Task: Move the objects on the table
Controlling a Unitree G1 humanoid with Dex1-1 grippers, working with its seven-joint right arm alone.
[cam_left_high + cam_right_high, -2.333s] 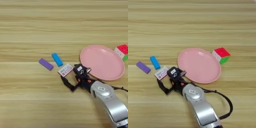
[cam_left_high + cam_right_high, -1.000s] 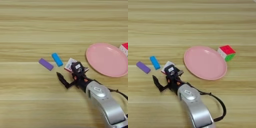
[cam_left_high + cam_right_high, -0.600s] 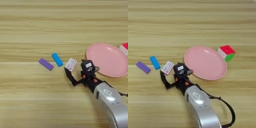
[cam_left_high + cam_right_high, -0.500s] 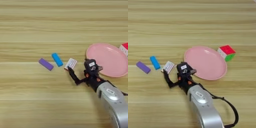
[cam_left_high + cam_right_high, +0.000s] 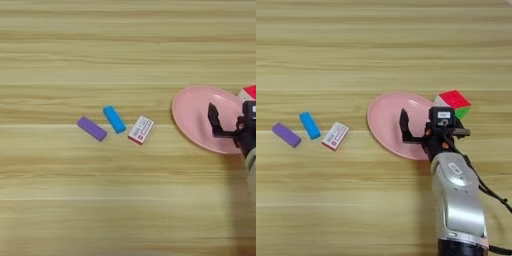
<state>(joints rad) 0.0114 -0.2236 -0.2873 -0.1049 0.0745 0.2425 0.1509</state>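
On the wood-grain table a purple bar, a blue bar and a white eraser with a red-edged label lie in a row at left centre. To their right rests the round pink plate, and the multicolour puzzle cube touches its far right rim. My right gripper hovers over the plate's right half, open, with nothing between its black fingers. The silver forearm comes up from the bottom edge and hides the plate's near right rim.
Bare table stretches across the whole far side and the near left. A black cable loops off the forearm at the right.
The gripper nudged the eraser beside the blue bar. It has since swung right, away from the eraser, to above the plate. The bars have not moved.
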